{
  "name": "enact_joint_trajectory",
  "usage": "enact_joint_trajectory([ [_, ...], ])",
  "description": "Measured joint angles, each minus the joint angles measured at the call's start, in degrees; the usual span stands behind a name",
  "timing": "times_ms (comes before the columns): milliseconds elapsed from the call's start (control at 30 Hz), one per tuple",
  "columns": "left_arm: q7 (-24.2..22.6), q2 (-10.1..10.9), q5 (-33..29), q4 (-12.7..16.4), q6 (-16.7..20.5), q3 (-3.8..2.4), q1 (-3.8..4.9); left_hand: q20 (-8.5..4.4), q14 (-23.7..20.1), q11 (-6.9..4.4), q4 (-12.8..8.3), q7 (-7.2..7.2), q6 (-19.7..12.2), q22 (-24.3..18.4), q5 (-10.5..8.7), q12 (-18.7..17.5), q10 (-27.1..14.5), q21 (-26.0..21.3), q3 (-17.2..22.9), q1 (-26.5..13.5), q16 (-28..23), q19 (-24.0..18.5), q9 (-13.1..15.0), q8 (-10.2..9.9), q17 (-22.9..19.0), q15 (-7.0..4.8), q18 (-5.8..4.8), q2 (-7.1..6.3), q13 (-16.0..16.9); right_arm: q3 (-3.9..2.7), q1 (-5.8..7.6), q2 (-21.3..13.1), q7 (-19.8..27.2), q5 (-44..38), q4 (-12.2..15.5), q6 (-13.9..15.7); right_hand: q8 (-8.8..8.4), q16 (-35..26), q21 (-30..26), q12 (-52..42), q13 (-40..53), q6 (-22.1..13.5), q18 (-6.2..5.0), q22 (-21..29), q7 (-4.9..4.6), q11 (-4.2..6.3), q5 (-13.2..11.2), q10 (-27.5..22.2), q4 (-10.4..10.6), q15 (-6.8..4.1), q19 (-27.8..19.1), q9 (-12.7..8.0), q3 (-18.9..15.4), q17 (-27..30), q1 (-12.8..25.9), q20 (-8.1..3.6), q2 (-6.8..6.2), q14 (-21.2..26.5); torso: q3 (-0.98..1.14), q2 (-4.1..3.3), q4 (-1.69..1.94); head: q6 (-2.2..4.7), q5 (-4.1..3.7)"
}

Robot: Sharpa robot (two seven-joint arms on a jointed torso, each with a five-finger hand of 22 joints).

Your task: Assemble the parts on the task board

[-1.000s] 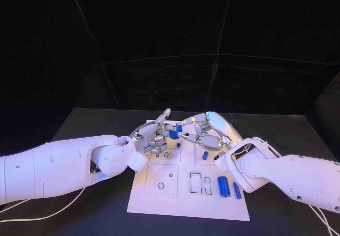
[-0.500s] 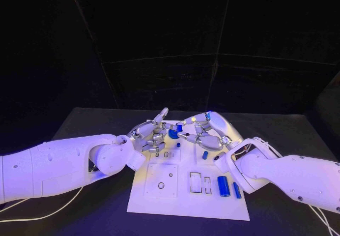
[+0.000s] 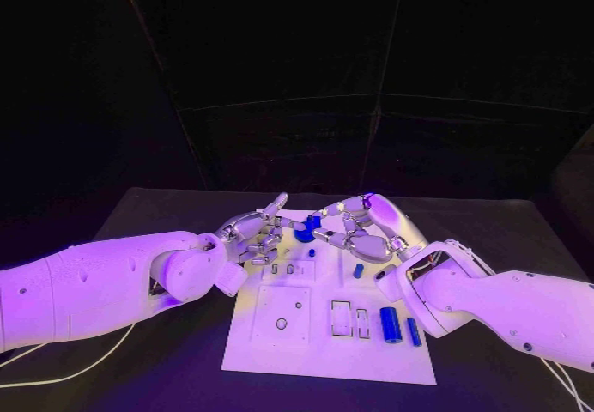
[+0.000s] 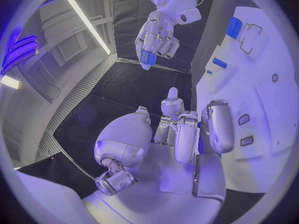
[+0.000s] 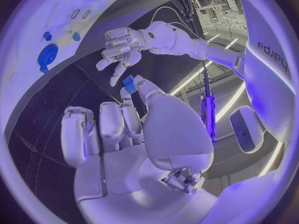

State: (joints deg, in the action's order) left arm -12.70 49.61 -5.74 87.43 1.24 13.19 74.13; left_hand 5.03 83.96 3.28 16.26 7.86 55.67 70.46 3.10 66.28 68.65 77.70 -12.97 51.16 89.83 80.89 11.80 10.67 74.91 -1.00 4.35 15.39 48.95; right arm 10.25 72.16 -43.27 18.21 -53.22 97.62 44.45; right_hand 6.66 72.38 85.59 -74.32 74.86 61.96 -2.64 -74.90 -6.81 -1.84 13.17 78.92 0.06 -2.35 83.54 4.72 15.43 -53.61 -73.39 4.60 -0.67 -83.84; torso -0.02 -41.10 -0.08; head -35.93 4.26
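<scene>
The white task board [image 3: 324,348] lies in the middle of the black table. Over its far end my right hand [image 3: 359,236] pinches a small blue part [image 3: 306,227] at its fingertips; the left wrist view shows the same part [image 4: 148,58] under that hand [image 4: 159,32]. My left hand [image 3: 254,239] hovers just to the left of the part, apart from it, fingers loosely spread and holding nothing [image 5: 121,47]. A large blue cylinder [image 3: 390,324] and a thin blue pin [image 3: 414,331] lie on the board's right side.
A short blue piece [image 3: 358,270] and a tiny blue one [image 3: 311,253] sit on the board below the hands. Rectangular slots [image 3: 341,318] and a round hole [image 3: 281,324] mark the board's near half. White cables [image 3: 75,378] trail at the table's front left.
My left hand has sunk slightly, still beside the blue part. The right hand keeps the part and has not moved.
</scene>
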Motion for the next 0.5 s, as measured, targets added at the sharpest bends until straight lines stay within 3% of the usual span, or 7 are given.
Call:
enact_joint_trajectory([
  [200, -0.4, 2.3, 0.7, 0.5, 1.5, 0.00, 0.37, 0.19, 0.0, 0.20, -0.7, 0.13, -0.1, -0.4, 0.00, -0.4, -0.4, -0.3, 0.0, 1.7, 0.0, -0.2, 0.0, -0.2, 0.0, 0.00, 0.00, -0.21, -0.7, 0.00, 0.00, 0.6, -0.5, 0.0, -2.0, -0.2, 0.14, 0.0, 0.0, 0.0, 0.1, 0.0, 0.00, 0.0, 0.04, 0.00, -0.2, 0.0, 0.0, 0.00, 0.2, 0.0, 0.0, 0.0, 0.0, -0.21, -0.01, 0.0, -0.07, 0.01, 0.00, -0.03, -0.12],
  [500, -3.5, 7.3, 0.5, 2.7, 3.8, 0.00, 2.51, 0.57, 0.0, 0.21, -1.6, 0.20, -0.2, -1.3, 0.00, -0.6, -0.8, -0.7, 0.0, 2.7, 0.0, -0.6, 0.1, -0.2, 0.0, 0.01, 0.00, -0.51, -1.2, 0.04, -0.01, 3.9, -2.6, -1.4, -7.4, -1.6, 0.14, 0.0, 0.0, -0.2, 0.1, 0.2, 0.00, 0.0, -0.12, 0.09, -0.2, 0.3, 0.0, 0.00, 0.2, 0.2, 0.0, -0.1, -0.5, -0.21, -0.54, 0.0, -0.14, 0.00, 0.12, -0.49, -0.01],
])
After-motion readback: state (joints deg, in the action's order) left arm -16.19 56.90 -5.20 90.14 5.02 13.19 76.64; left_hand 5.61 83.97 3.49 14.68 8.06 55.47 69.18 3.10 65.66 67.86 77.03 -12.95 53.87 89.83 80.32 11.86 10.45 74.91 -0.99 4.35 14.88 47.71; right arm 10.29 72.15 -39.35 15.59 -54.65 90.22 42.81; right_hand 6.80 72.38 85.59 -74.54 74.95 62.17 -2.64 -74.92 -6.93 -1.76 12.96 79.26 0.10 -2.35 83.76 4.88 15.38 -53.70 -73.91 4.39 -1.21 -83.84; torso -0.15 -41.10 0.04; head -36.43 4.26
